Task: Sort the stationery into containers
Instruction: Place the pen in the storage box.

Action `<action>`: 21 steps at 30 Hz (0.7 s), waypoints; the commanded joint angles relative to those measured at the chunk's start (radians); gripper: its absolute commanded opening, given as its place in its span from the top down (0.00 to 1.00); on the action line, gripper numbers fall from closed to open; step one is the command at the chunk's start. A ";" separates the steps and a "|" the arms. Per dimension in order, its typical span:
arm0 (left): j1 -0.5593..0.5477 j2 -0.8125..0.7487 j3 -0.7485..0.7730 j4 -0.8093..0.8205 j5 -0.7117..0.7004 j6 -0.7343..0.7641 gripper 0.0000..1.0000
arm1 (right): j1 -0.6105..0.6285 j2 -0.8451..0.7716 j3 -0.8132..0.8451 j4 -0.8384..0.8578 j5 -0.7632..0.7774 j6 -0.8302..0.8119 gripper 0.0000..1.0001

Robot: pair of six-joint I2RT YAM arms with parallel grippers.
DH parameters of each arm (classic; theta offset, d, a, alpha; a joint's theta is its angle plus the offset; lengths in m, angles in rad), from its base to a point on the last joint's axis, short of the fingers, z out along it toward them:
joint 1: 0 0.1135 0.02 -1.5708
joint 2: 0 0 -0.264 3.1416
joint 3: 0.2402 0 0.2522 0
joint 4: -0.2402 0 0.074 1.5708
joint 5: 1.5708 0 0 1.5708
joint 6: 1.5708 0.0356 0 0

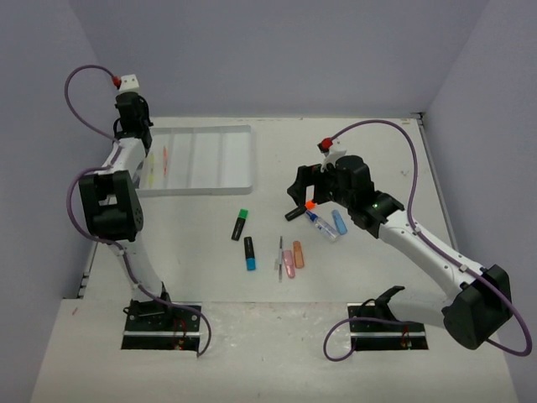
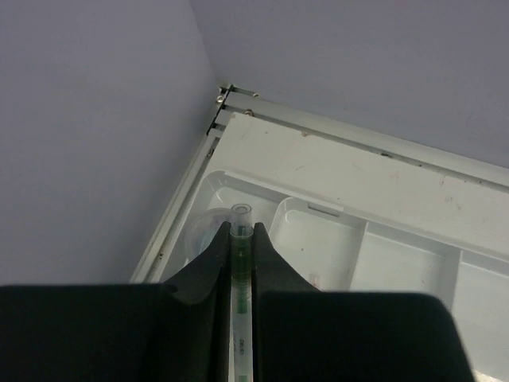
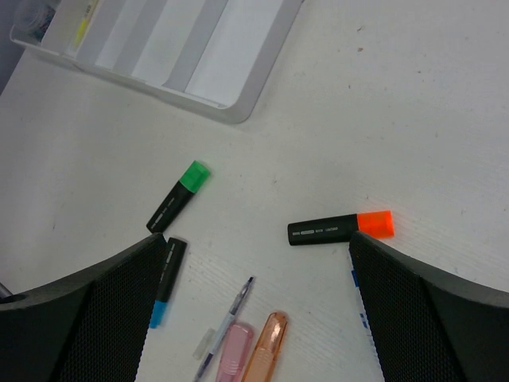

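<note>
Nearest, the blue highlighter [image 1: 250,253], a thin pen [image 1: 279,256] and a pink eraser [image 1: 289,264] lie bunched on open table [image 1: 193,269]. Beyond, the right gripper [image 3: 256,239] spreads its jaws wide over the orange highlighter [image 3: 340,228], whose barrel print is too small to read. Farthest, the left gripper [image 2: 241,237] clamps a clear pen [image 2: 240,267] above the end compartment of the tray [image 2: 358,239], beside the table edge.

- No words, brand names or numbers can be read anywhere
- The orange-capped highlighter [image 3: 322,231] carries a line of small white print on its black barrel, too small to make out
- The green-capped highlighter [image 3: 176,199] has similar faint white print on its barrel, also illegible
</note>
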 commanded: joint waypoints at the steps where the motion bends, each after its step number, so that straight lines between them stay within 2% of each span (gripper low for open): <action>1: 0.012 0.042 -0.042 0.103 0.121 0.046 1.00 | 0.002 0.007 0.002 0.050 0.013 0.010 0.01; 6: 0.011 0.070 -0.056 0.115 0.129 0.090 1.00 | 0.000 0.016 0.002 0.051 0.006 0.009 0.01; 8: 0.013 0.072 -0.076 0.126 0.128 0.101 0.93 | 0.001 0.014 0.001 0.051 0.008 0.008 0.01; 10: 0.013 0.064 -0.097 0.135 0.124 0.106 0.71 | 0.001 0.017 0.001 0.053 0.002 0.009 0.01; 12: 0.013 0.053 -0.110 0.142 0.112 0.106 0.37 | 0.001 0.019 0.002 0.053 -0.004 0.008 0.01; 15: 0.013 0.021 -0.115 0.139 0.149 0.092 0.22 | 0.001 0.022 0.001 0.053 -0.009 0.005 0.01; 18: 0.010 -0.026 -0.121 0.147 0.191 0.056 0.14 | 0.002 0.030 0.002 0.057 -0.013 0.003 0.01; 20: 0.008 -0.096 -0.115 0.137 0.210 -0.031 0.00 | 0.001 0.046 0.007 0.056 0.012 0.020 0.01; 21: 0.008 -0.132 -0.112 0.127 0.208 -0.065 0.00 | 0.001 0.057 0.010 0.056 0.026 0.039 0.01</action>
